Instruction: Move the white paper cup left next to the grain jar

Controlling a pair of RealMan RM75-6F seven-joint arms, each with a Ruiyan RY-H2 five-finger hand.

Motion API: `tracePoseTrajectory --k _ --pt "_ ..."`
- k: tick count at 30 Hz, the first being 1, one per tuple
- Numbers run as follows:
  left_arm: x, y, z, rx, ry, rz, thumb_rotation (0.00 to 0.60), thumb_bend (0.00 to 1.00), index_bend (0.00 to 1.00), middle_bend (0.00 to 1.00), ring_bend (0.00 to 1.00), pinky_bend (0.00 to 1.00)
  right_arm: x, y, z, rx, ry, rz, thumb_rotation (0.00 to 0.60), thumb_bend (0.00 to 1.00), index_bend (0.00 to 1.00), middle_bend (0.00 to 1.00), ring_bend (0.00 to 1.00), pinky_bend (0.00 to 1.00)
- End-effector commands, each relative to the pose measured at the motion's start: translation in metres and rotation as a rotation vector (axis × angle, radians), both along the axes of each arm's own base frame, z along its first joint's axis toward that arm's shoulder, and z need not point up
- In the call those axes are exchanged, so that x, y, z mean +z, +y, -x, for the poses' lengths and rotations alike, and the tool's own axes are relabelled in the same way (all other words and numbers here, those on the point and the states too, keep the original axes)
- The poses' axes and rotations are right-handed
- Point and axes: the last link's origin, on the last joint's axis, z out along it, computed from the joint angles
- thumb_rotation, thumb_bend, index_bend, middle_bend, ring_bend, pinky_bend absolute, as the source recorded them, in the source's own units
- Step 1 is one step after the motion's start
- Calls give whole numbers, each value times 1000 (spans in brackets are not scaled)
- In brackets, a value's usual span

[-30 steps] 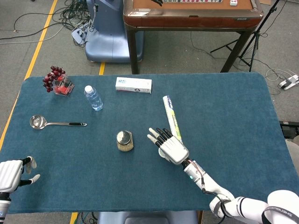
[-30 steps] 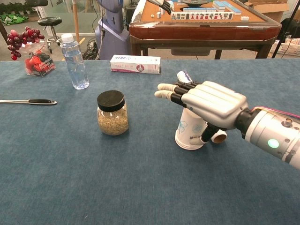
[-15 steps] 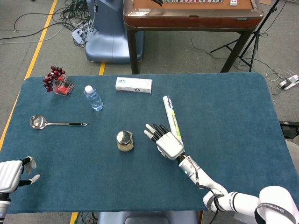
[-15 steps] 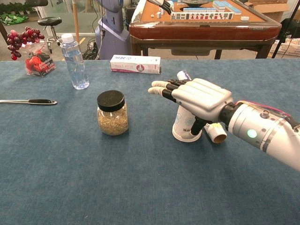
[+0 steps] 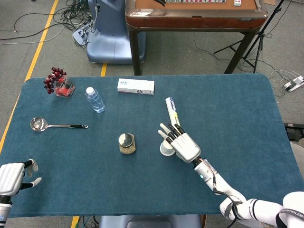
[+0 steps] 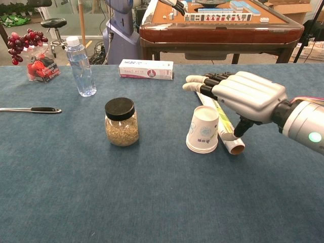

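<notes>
So my right hand (image 6: 248,96) is hovering palm-down just right of center in the chest view, fingers stretched out flat and slightly fanned, pointing toward the left of the frame, thumb hanging underneath. It's holding nothing. The forearm runs off the right edge.

The paper cup (image 6: 203,129) sits upside down, just below those fingertips, and I can't tell if anything's touching it. It's standing right beside a rolled tube (image 6: 226,132) lying on the blue table (image 6: 152,202). The grain jar (image 6: 121,122) is left of the cup, with a clear gap between them.

In the head view my left hand (image 5: 14,175) is parked in the lower left corner, fingers loosely spread, holding nothing.

Upper left has a water bottle (image 6: 81,66), a ladle (image 5: 52,125), and some grapes (image 5: 55,80). A flat white box (image 6: 146,69) lies near the far edge.
</notes>
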Motion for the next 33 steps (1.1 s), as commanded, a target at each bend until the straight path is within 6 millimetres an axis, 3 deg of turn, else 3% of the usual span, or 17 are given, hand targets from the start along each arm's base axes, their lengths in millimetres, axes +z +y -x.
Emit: tracePoseTrajectory --k 1,15,33 --pt "0 0 0 0 1 0 600 90 579 669 645 828 1 -2 2 -7 8 6 600 0 0 0 0 131" --pt "3 0 1 5 -11 -10 600 90 579 669 645 828 -23 -18 2 -50 41 -6 600 0 0 0 0 111" --pt "8 -1 2 8 -11 -25 600 90 579 669 645 828 -49 -37 -27 -41 5 -11 600 0 0 0 0 83"
